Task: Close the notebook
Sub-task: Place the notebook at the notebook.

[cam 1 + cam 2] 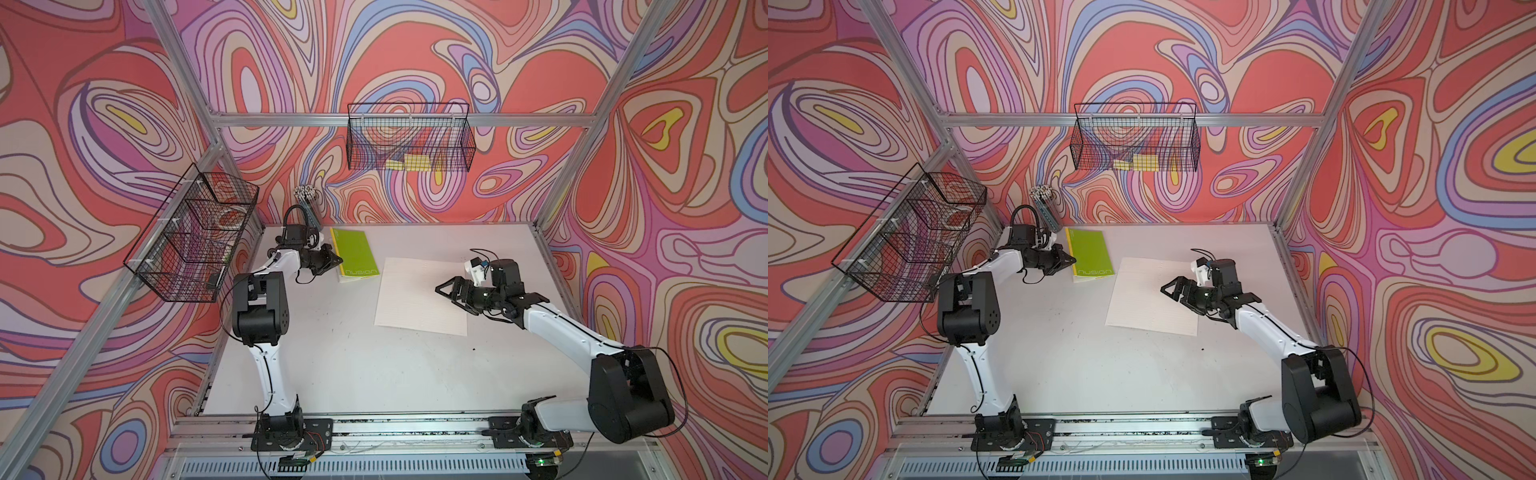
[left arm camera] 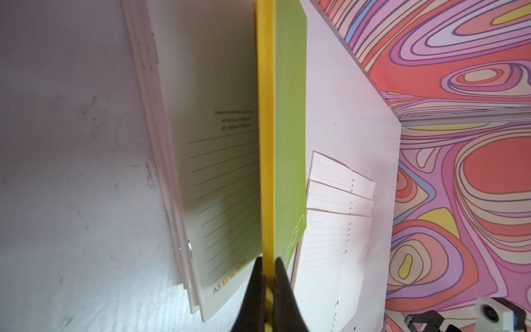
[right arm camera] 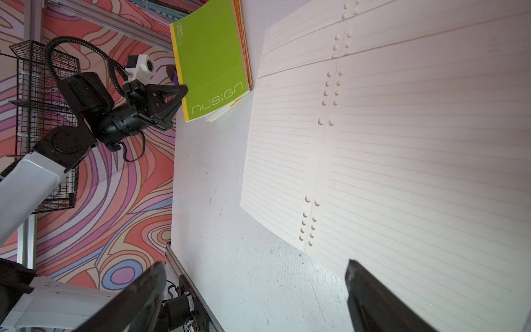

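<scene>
At the left of both top views, a black wire basket (image 1: pixel 191 237) with compartments hangs on the aluminium frame (image 1: pixel 124 286). To its right, a holder of pencils (image 1: pixel 306 199) stands at the table's rear edge, just behind the left arm's wrist.

The left gripper (image 1: pixel 337 261) is pressed together on the yellow edge strip of the notebook (image 1: pixel 357 253) cover. The notebook lies upper centre-left on the table. The left wrist view shows the smooth green cover raised off the cream ruled pages on the gripper's side.

Just right of the notebook lie loose sheets (image 1: pixel 419 295). They are cream, ruled, hole-punched, flat and overlapping. The right gripper (image 1: pixel 445 292) hangs over their right part with its fingers spread wide, holding nothing.

In the upper centre, a second wire basket (image 1: pixel 411 137) on the rear rail holds yellow blocks. The table (image 1: pixel 374 374) is white, matte and scuffed with dark marks. The walls (image 1: pixel 685 208) carry swirls of red, lilac, blue and yellow.
</scene>
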You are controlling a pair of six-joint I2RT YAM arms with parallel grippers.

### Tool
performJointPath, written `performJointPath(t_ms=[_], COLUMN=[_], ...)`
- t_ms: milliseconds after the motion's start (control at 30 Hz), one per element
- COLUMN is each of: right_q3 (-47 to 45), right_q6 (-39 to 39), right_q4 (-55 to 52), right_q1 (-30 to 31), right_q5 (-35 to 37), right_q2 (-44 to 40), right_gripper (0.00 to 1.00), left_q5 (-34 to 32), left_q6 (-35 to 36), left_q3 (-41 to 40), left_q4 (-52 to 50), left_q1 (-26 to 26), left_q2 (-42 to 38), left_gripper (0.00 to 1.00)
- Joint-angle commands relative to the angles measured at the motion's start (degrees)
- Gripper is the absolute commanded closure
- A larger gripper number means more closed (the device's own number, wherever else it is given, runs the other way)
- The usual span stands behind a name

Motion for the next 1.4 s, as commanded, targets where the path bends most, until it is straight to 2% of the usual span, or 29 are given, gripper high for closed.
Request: performJointPath(t_ms=[0,900,1033,1100,1233,1367], right_q3=[-0.2,-0.9,-1.0,-1.1,-1.5,-1.6], right_q6=[-0.1,0.3,0.3,0.4,0.3,0.3], right_q4=[0.6,0.0,0.2,0.2,0.3,0.3], right_q1=[-0.3,-0.3,-0.3,-0.3,-0.3,-0.2], right_q5=[-0.4,0.1,0.2,0.2,0.2,0.1], right_q2=[0.4,-1.4,-1.5,-1.6,-1.7,-1.9], right_gripper=[0.02,0.02,0.02,0.02,0.02,0.02], left_q5=[-2.0,-7.8,-9.4,-10.3,-11.4,-10.9], left_q6=[2.5,5.2,5.5,5.9,6.5,6.5], left_q3=[1.7,5.8,5.9,5.9,6.0,6.0], left_q4=[-2.5,-6.6,-7.2,-7.7,-8.3,-7.6], left_q1=[0.4,0.3,0.2,0.2,0.2,0.1], left_q2=[1.4,5.8,5.7,5.5,5.3,5.1], left_gripper=[1.0,1.0,0.94,0.86,0.79,0.76])
